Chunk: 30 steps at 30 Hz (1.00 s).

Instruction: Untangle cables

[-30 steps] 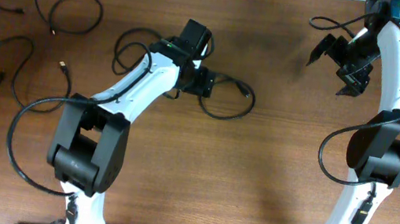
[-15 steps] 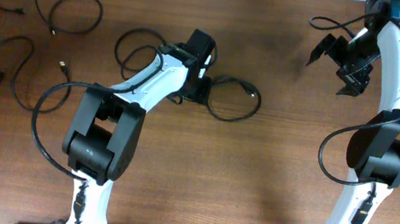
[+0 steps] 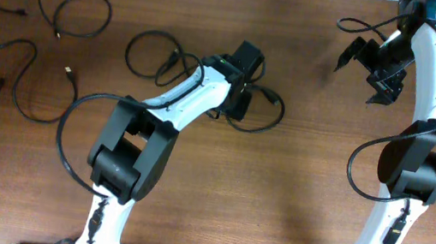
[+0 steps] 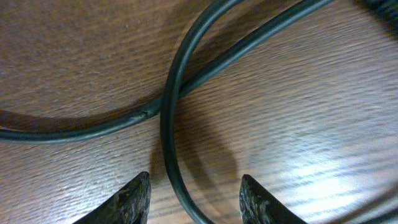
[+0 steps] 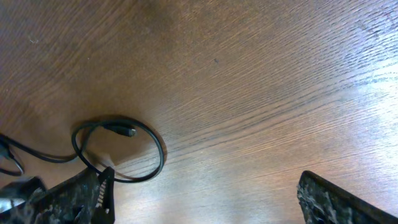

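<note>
The left gripper [image 4: 196,202] is spread, and both fingertips [image 4: 134,199] show at the lower edge of the left wrist view with nothing pinched. One thin black cord [image 4: 166,146] passes through the gap, nearer the left fingertip than the right. It runs away from the gripper, up the picture, so its long axis lies across the closing direction of the jaws. Just ahead of the fingertips this cord meets a second cord [image 4: 68,132] at a crossing [image 4: 166,102]. The second cord runs from the left edge to the upper right. Which cord lies on top at the crossing cannot be told. In the overhead view the left gripper [image 3: 239,106] stands low over the tangled cables [image 3: 280,112] near the middle of the table [image 3: 276,200]. One loop spreads to each side of the gripper. Separate cables [image 3: 110,15] lie well apart at the far left. The right gripper [image 3: 360,78] is spread wide and empty, at the far right, well apart from the tangle. Judgement: the left arm is the nearer arm, and closing in place would likely take the cord just below the crossing.
</note>
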Available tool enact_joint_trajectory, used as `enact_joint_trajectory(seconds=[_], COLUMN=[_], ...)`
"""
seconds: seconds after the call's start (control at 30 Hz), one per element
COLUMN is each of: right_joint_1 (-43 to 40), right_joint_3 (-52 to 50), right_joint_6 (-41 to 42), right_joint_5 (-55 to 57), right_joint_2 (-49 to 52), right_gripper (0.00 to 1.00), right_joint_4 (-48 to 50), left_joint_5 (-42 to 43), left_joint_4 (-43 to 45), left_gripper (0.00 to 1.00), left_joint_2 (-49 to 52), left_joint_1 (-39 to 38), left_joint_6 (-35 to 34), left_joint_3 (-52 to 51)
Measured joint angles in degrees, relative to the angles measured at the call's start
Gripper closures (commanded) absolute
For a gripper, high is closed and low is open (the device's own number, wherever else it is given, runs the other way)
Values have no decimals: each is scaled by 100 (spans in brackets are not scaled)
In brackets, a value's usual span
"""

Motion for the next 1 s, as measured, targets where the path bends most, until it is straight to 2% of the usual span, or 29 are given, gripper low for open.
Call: enact_joint_trajectory(seconds=[0.07,0.13,0.17,0.43,0.7,0.87,0.9,0.97,1.0], right_joint_1=[0,0,0,0,0,0,0,0,0], right_joint_3=[0,0,0,0,0,0,0,0,0], right_joint_6=[2,2,2,2,2,7,0,0,0], right_joint_5=[2,2,2,2,0,2,2,2,0], right_joint_2=[0,0,0,0,0,0,0,0,0], right_gripper=[2,2,2,2,2,2,2,2,2], right_joint_4=[0,0,2,0,0,-2,-2,2,2], left_joint_5=[-39,-39,-42,-61,-341,-627,-761,-994,-1051], left_joint_4=[-11,-17,-33,-748,-962,-1121,-1523,-2452,-2564], left_gripper=[62,81,100,100,100,100,100,100,100], left_joint_2=[37,37,37,-149,-2074,-3727,-4100,-4345,-4441], left_joint_1=[24,22,22,28,179,509,678,1036,1255], left_joint_6=[-20,-20,-39,-221,-570,-752,-772,-1296,-1469], left_joint_3=[4,4,4,52,68,72,85,127,122])
